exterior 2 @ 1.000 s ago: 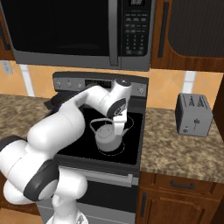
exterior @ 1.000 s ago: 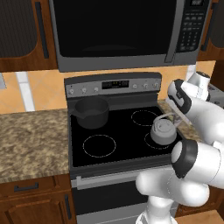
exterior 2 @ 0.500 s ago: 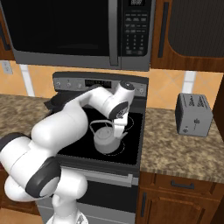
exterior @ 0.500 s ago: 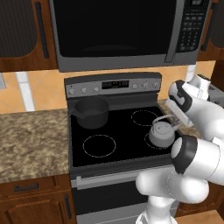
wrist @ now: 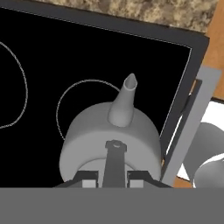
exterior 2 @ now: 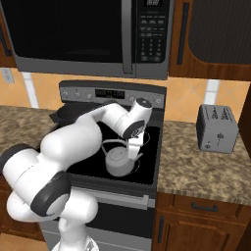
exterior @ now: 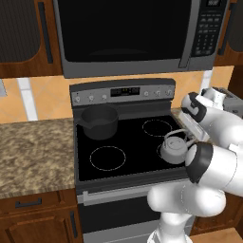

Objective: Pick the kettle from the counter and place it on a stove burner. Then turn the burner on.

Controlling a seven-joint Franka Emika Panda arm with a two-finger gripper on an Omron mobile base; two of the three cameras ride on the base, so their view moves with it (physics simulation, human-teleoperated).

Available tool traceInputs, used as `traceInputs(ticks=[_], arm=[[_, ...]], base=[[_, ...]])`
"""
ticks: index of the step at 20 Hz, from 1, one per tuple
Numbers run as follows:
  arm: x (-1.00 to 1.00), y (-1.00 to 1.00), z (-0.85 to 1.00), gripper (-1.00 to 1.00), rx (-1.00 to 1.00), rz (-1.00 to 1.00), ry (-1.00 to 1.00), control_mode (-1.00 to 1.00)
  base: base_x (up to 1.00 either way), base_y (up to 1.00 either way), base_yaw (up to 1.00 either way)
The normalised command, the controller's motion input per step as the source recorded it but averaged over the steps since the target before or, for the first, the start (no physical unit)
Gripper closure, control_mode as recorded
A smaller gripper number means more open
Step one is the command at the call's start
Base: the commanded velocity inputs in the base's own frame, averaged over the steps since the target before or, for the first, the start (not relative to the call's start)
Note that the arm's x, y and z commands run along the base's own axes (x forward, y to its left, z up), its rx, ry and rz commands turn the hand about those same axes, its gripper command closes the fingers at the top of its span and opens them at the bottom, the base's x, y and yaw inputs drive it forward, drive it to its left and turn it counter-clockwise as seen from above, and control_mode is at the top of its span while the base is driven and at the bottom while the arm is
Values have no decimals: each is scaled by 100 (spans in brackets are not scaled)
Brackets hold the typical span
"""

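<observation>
Grey metal kettle (wrist: 111, 140), directly beneath the gripper (wrist: 112, 175), whose two fingers are clamped on the kettle's thin arched handle, spout pointing away from the hand. Kettle body sits at a small white-ringed stove burner (wrist: 70, 103) on the black glass cooktop (exterior: 128, 142), near its front right corner; farther back left stands a dark saucepan (exterior: 98, 121); granite counter (exterior 2: 206, 169) flanks the stove.

The kettle (exterior: 173, 149) was plain matte grey. The cooktop (exterior: 128, 147) was glossy black, its burner (wrist: 83, 103) outlined in thin white. The worktop (exterior: 33, 154) showed mottled brown and tan. The saucepan (exterior: 99, 122) was dark grey; the toaster (exterior 2: 216, 128) grey.
</observation>
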Motion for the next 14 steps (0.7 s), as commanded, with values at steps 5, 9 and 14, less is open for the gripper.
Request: traceInputs(ticks=[5, 9, 14], arm=[[10, -3, -9, 100, 0, -1, 0, -100], [41, -15, 0, 100, 3, -4, 0, -100], [42, -20, 0, 100, 5, -4, 0, -100]], base=[[0, 0, 0], [0, 0, 0], [0, 0, 0]])
